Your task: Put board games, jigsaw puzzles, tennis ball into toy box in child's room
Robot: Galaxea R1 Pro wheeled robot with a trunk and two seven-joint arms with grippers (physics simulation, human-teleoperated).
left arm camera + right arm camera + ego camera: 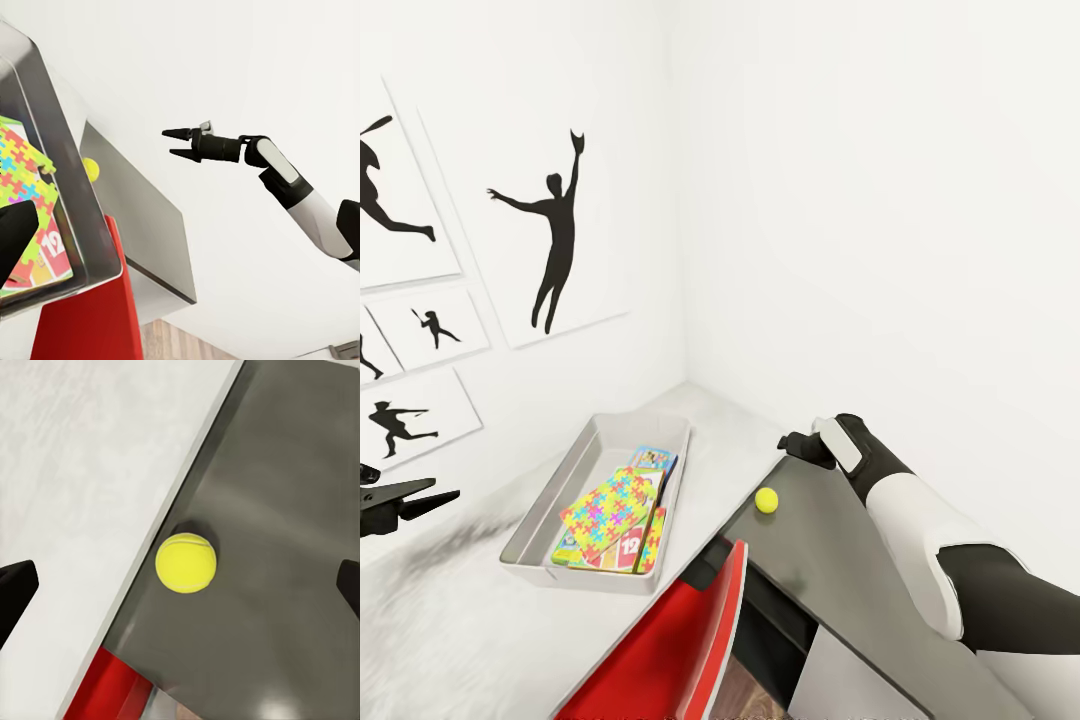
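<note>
Right now my right gripper (pixel 174 144) hangs above the tennis ball (pixel 186 562), its two dark fingers spread wide apart with nothing between them. That ball sits on the dark grey lower section (pixel 830 560) of the table, right against the edge where the pale upper top (pixel 725 440) begins; from my right wrist it lies between my fingertips (pixel 15 592) but well below them, not touched. On the pale side of that edge from the ball stands the toy box (pixel 550 560), a light grey tray, and inside it lie a jigsaw puzzle (pixel 605 505) tilted on top, the SKIP-BO board game (pixel 632 548) peeking out under it, and the small blue board game (pixel 653 460) toward the tray's far end. A red chair back (pixel 670 650) rises near the ball, on my side of the table's edge. My left gripper (pixel 420 497) floats beside the toy box on the side away from the ball, released, dark fingers parted and holding nothing. Beyond the tray, black player silhouettes (pixel 555 230) hang on the white wall.
</note>
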